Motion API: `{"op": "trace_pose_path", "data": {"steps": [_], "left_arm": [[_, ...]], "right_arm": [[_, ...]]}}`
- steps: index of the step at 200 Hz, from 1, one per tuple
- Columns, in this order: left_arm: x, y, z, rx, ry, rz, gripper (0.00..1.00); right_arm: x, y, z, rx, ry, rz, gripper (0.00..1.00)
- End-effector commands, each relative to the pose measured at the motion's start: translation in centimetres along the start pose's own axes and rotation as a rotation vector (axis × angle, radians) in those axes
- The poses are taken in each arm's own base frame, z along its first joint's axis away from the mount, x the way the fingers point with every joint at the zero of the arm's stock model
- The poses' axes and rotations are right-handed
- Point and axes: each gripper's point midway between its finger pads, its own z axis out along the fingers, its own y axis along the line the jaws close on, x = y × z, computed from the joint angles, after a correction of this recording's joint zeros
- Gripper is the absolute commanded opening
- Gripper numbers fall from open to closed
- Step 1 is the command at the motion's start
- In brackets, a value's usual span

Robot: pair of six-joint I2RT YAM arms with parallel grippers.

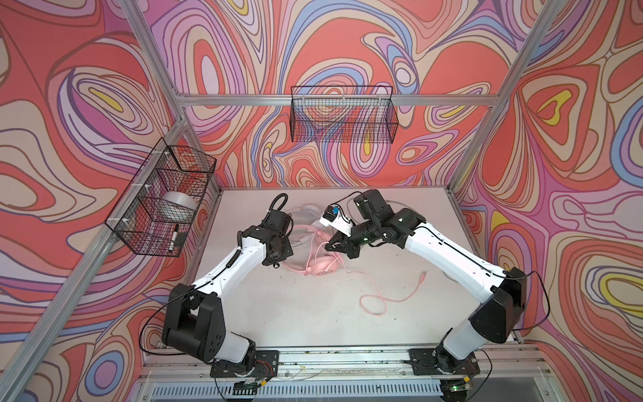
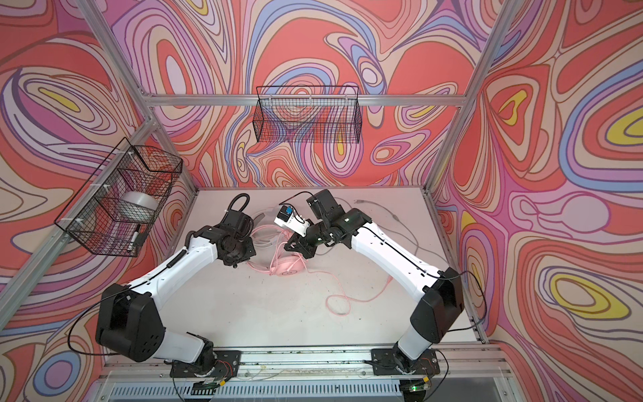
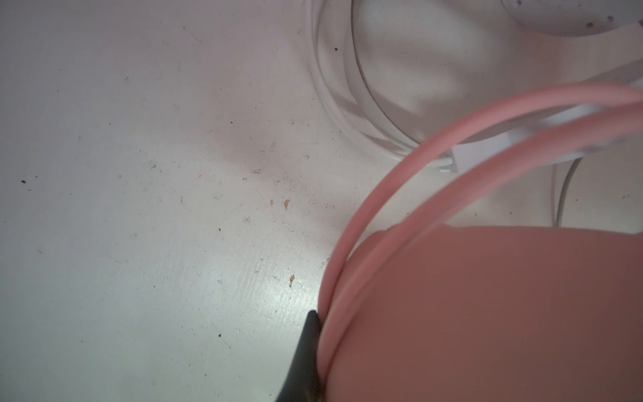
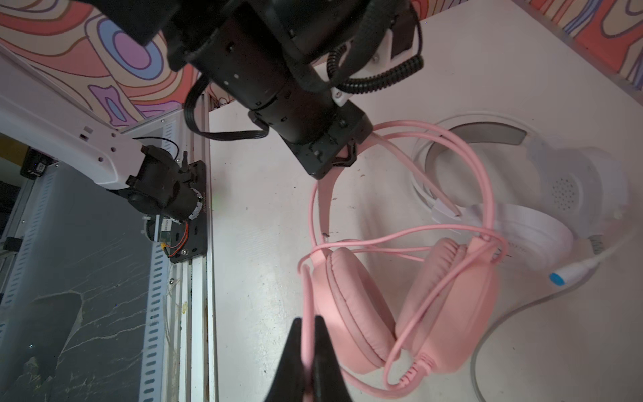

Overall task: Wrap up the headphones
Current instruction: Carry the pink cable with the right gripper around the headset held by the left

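Both clamped: left end effector (image 4: pixel 348 155) on pink headband (image 3: pixel 487 313), right end effector (image 4: pixel 308 330) on cable (image 4: pixel 306 296)

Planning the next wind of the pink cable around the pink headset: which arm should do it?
Right, likely. The right tool pinches the pink cable, whose slack lies on its side of the table; the left tool is shut on the pink headband, anchoring the pink headset.

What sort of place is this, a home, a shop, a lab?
Probably a robot test cell in a lab: two robot arms bolted to a rail at the table edge, an aluminium frame lined with printed swirl backdrops, and wire baskets hung on that frame.
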Motion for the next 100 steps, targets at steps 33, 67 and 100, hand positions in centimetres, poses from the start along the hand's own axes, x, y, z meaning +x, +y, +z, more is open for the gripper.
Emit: {"op": "trace_pose_path", "data": {"steps": [33,67,100], "left_arm": [[1.1,-1.2,-0.8,0.04,0.042,0.141,0.0],[1.9,-1.7,-1.2,0.08,0.067,0.219,0.0],[2.3,-2.1,-1.3,0.11,0.088,0.261,0.0]], "right_arm": [[0.2,-6.0,1.0,0.201,0.065,0.0,0.0],[1.3,-8.9,2.0,0.287,0.145,0.051,0.0],[2.1,-10.8,2.6,0.303,0.148,0.111,0.0]]}}
